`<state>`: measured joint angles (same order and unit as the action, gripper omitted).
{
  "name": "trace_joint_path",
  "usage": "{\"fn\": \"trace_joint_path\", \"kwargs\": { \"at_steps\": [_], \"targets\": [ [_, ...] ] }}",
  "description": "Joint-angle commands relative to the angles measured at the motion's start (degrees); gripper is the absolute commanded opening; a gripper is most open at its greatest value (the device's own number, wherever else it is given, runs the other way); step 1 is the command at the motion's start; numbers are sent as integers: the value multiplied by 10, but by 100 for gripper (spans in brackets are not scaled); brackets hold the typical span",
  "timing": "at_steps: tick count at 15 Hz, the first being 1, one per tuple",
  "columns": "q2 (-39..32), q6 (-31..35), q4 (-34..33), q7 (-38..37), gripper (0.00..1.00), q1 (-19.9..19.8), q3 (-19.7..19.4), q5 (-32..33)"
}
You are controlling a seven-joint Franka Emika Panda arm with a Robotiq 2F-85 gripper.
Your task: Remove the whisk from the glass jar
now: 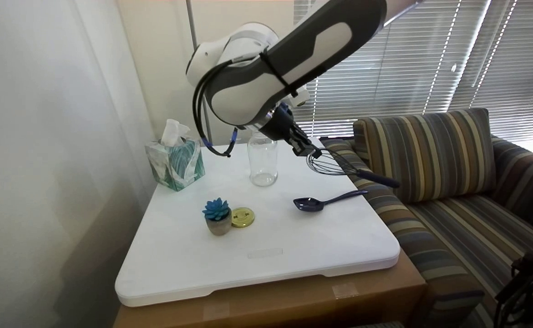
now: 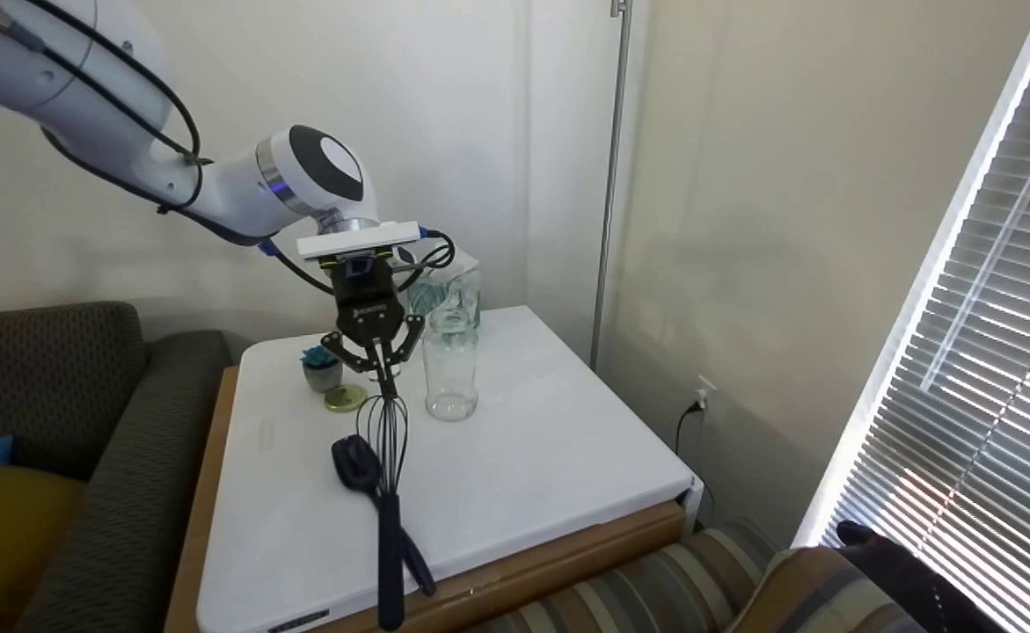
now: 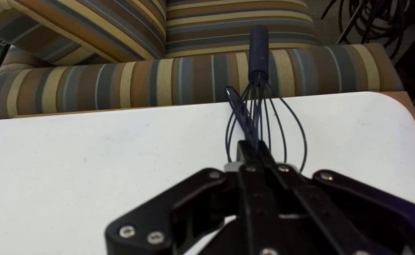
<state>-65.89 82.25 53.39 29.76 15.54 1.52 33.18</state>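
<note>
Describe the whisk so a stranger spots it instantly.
Above the white table, find the black gripper. It holds the whisk by the loop end, dark handle pointing away. Thin wire loops set it apart from the solid-bowled dark blue spoon lying below.

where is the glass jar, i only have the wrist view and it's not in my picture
Observer: The glass jar stands upright on the white table; both exterior views show it.
Operator: is any part of the whisk inside it
Observer: None; in both exterior views the whisk is wholly outside the glass jar, off to one side of it.
Operator: its wires and the spoon handle overlap for me, are they touching
Observer: No; in an exterior view a gap shows all along between the whisk and the dark blue spoon.
</note>
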Motion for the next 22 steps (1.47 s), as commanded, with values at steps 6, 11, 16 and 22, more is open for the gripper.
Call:
{"fn": "trace_joint_path", "kwargs": {
  "at_steps": [6,11,16,22],
  "targets": [
    [-42,-14,-69,31,1,12,-14,12],
    [-120,-25,-160,105,1,38,-25,58],
    [-179,4,-215,184,1,52,-50,79],
    [-185,55,-207,187,1,62,-55,68]
  ]
}}
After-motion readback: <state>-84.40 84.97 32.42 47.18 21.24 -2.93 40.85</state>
